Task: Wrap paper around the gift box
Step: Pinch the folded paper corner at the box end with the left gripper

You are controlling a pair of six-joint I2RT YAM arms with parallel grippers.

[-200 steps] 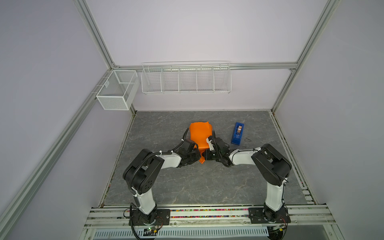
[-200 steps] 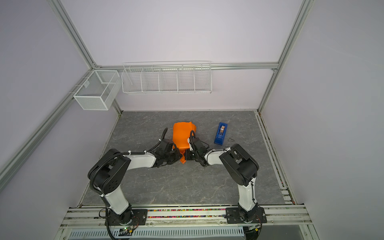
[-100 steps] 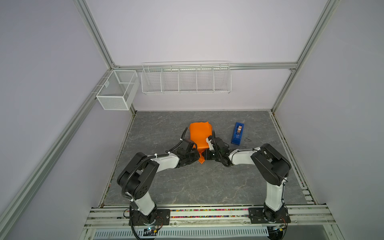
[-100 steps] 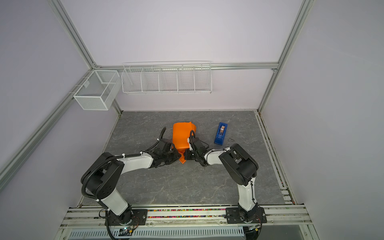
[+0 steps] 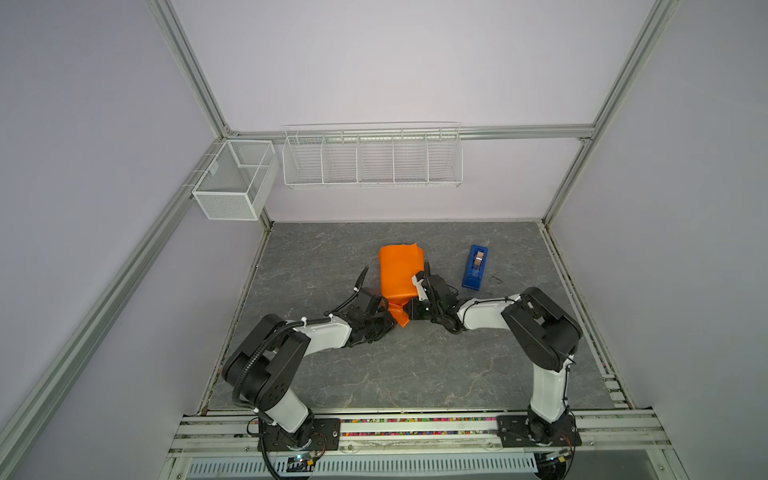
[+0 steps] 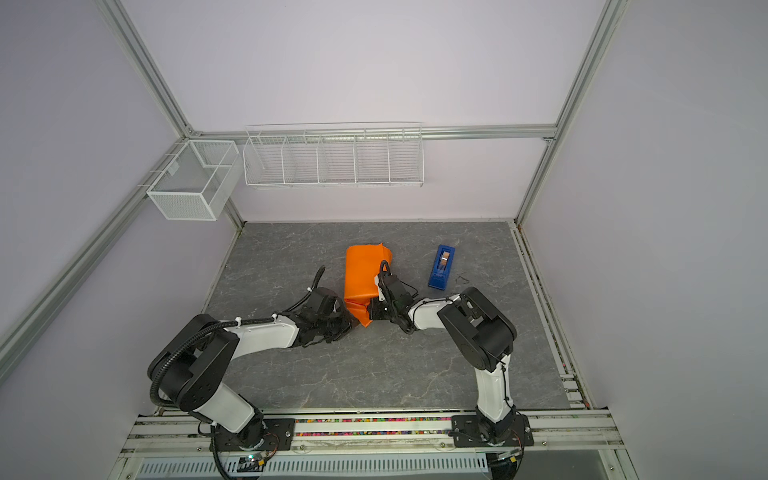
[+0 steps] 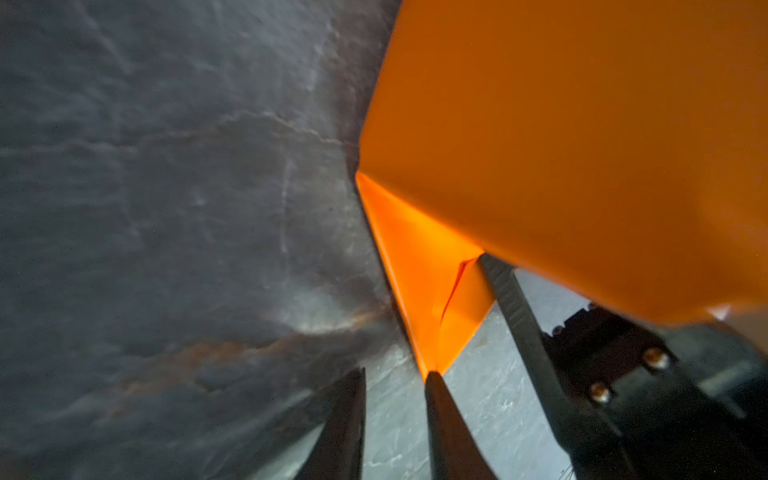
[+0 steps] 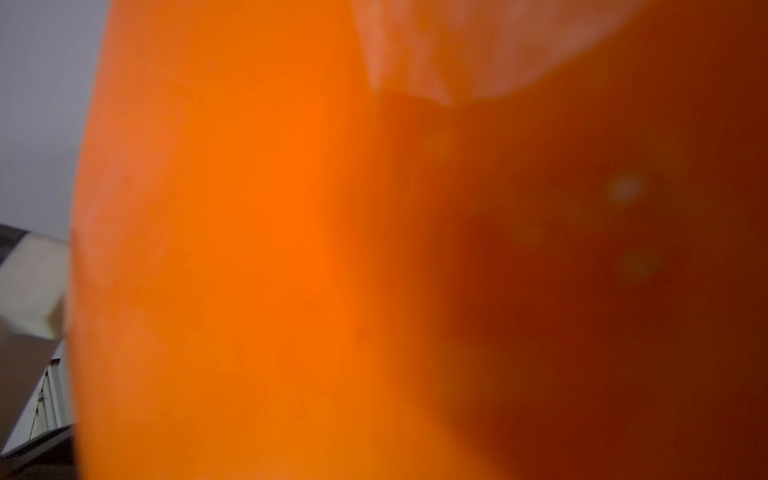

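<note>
robotics test cell in a laboratory setting, not a domestic or retail space. evidence: enclosure of aluminium profile posts (image 5: 195, 79) with plain pale panel walls (image 5: 374, 62); grey stone-pattern bench top (image 5: 415, 365) edged at the front by slotted rails (image 5: 415, 432), seen in both top views; left arm (image 5: 320, 332) and right arm (image 5: 482, 316) bolted to those rails on black base plates, cabling exposed; white wire rack (image 5: 372, 156) and mesh bin (image 5: 226, 199) hung on the frame.

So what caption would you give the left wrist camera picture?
The left gripper, jaws slightly apart, at a folded triangular flap of the orange paper on the grey table.
</note>
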